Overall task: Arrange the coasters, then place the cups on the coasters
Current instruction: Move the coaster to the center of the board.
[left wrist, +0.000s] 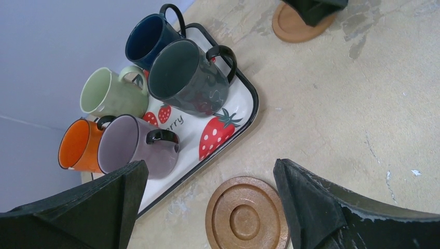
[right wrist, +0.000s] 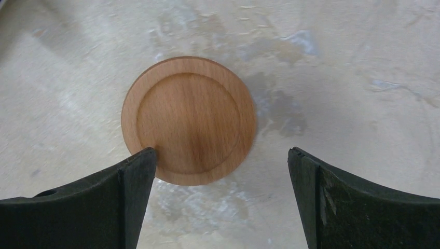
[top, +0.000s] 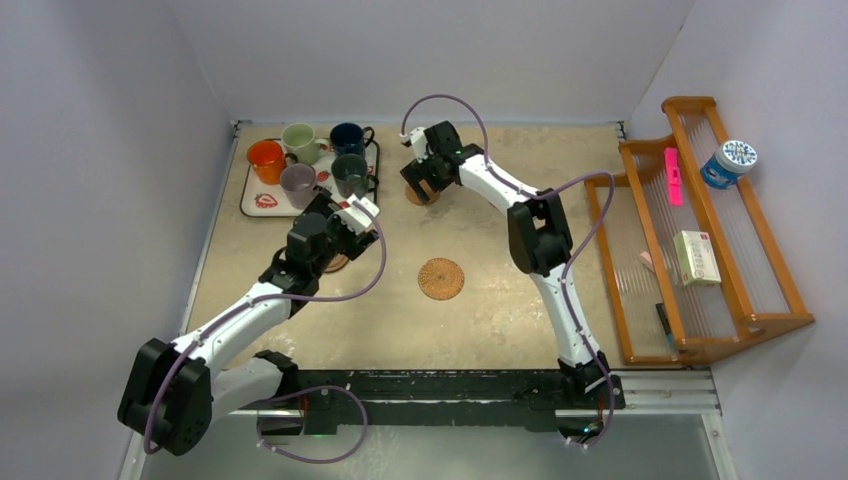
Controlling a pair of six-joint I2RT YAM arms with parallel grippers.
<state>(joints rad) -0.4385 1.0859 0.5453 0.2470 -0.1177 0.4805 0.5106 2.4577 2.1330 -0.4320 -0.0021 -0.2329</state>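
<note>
Top external view: both arms reach over the table (top: pixel 500 310). Five cups stand upright, close together, on a strawberry-print tray (top: pixel 258 207) at the far left: orange cup (top: pixel 266 160), pale green cup (top: pixel 299 142), navy cup (top: pixel 347 138), mauve cup (top: pixel 298 184) and dark green cup (top: pixel 350 174). None stands on a coaster. Three coasters show, all lying flat on the table. A woven coaster (top: pixel 441 278) lies alone near the table's middle, well apart from both grippers.

Left wrist view: the left gripper (left wrist: pixel 207 171) has its jaws spread wide and holds nothing. It hangs over a ringed coaster (left wrist: pixel 245 220), which lies just beside the tray's near corner, between the two fingers as seen from this camera.

Right wrist view: the right gripper (right wrist: pixel 222 155), jaws likewise wide apart and empty, hangs over a plain coaster (right wrist: pixel 189 119) at the far middle of the table, to the right of the tray. The tip of one finger overlaps the coaster's rim in this view; whether it touches cannot be told.

A wooden rack (top: pixel 700 345) stands at the table's right edge.
</note>
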